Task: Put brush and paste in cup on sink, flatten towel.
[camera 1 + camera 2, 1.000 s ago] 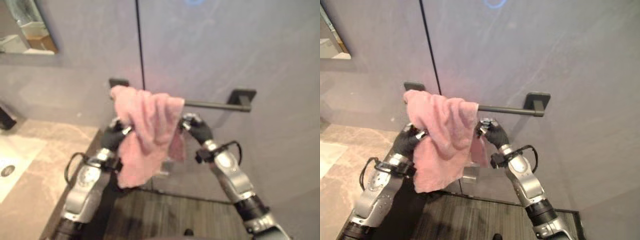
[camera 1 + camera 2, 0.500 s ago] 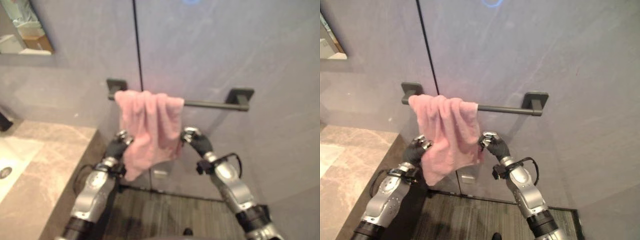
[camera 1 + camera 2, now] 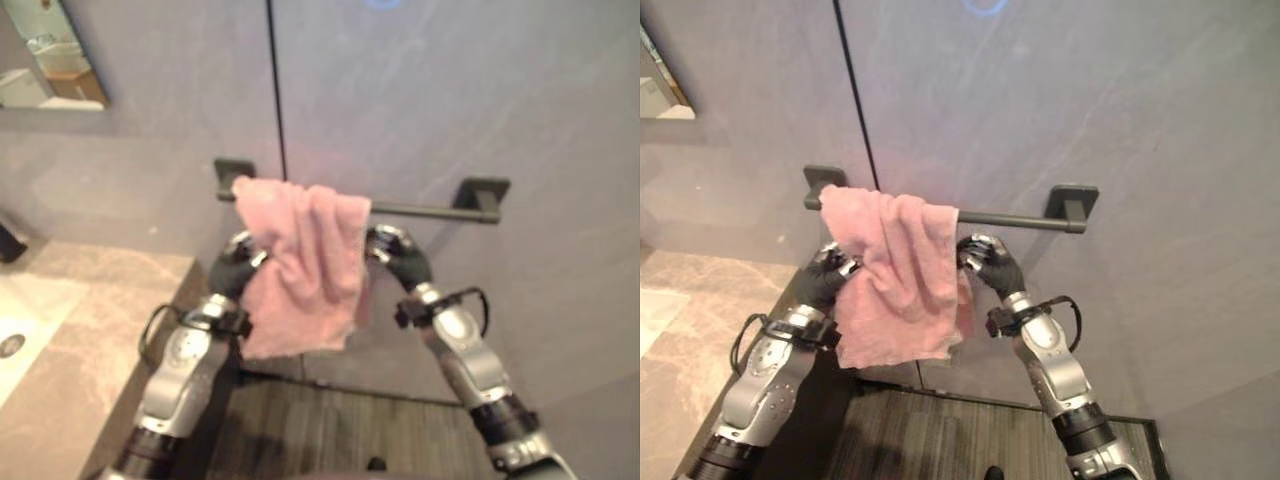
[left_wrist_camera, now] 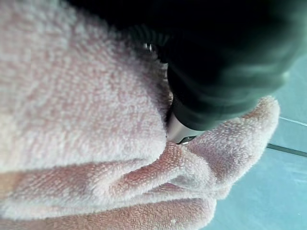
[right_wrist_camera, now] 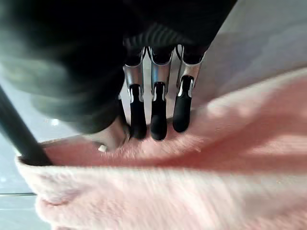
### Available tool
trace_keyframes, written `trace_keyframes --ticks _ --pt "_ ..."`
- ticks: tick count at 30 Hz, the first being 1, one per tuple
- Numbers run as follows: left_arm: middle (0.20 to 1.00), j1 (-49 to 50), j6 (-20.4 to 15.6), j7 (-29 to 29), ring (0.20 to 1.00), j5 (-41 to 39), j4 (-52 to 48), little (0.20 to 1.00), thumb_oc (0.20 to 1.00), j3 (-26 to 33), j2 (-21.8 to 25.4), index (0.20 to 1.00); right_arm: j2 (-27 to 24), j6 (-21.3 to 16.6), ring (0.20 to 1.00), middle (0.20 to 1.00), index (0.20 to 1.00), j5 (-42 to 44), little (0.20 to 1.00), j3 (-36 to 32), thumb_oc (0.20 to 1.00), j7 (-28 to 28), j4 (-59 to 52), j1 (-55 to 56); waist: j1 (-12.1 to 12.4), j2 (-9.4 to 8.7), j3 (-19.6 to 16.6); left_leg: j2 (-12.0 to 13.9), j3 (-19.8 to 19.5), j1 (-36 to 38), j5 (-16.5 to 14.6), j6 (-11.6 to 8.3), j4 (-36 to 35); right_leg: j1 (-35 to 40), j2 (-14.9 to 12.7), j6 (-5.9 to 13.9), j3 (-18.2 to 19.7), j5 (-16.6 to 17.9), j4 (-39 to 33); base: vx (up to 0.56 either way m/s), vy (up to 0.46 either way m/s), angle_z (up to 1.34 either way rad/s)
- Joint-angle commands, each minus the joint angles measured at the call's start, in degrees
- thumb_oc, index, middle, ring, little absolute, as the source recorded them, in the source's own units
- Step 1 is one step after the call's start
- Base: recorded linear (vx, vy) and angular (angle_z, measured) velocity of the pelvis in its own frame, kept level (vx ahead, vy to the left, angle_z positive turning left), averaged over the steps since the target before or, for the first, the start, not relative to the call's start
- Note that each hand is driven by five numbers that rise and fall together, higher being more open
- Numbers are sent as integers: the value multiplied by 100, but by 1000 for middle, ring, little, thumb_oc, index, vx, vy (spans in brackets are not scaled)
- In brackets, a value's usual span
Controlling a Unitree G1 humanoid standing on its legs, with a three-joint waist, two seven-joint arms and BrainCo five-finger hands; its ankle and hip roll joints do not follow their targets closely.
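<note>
A pink towel (image 3: pixel 305 265) hangs bunched over the left half of a black towel bar (image 3: pixel 420 209) on the grey wall. My left hand (image 3: pixel 238 268) grips the towel's left side just below the bar; in its wrist view a silver finger (image 4: pixel 178 132) is buried in the towel's folds (image 4: pixel 72 120). My right hand (image 3: pixel 395 255) is at the towel's right side close under the bar. Its dark fingertips (image 5: pixel 157 122) and thumb are opening at the pink cloth (image 5: pixel 192 182), with the bar (image 5: pixel 17 134) beside them.
A marble countertop (image 3: pixel 90 330) with a white sink basin (image 3: pixel 15 330) lies at the lower left. A mirror (image 3: pixel 55 60) hangs at the upper left. Dark wooden floor (image 3: pixel 330 430) runs below the towel, between my arms.
Both hands dropped with the towel's sides half a second ago and have now risen back up near the bar. The towel's lower edge hangs wider than before.
</note>
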Motion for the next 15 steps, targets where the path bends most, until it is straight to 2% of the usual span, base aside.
trace_keyframes --ticks 1,6,15 --pt "200 -423 -240 -22 200 -141 166 200 200 -11 187 200 -97 8 1000 1000 1000 513 1000 -1 1000 357 -270 -189 -46 -39 -22 -191 65 -98 -395 556 67 620 -190 254 -281 -736 23 -55 56 0" --pt "200 -436 -176 -127 200 -163 174 200 200 -95 265 200 -442 274 1000 1000 1000 1272 1000 252 1000 640 -228 -345 12 -124 16 -279 82 -232 -361 589 67 490 -283 327 -299 -620 23 -44 50 0" --pt "200 -315 -115 -219 200 -274 123 200 200 -136 371 200 -597 446 1000 1000 1000 1458 1000 483 1000 693 -153 -751 129 -232 45 -403 56 -297 -367 674 67 444 -405 396 -341 -498 23 -13 56 1"
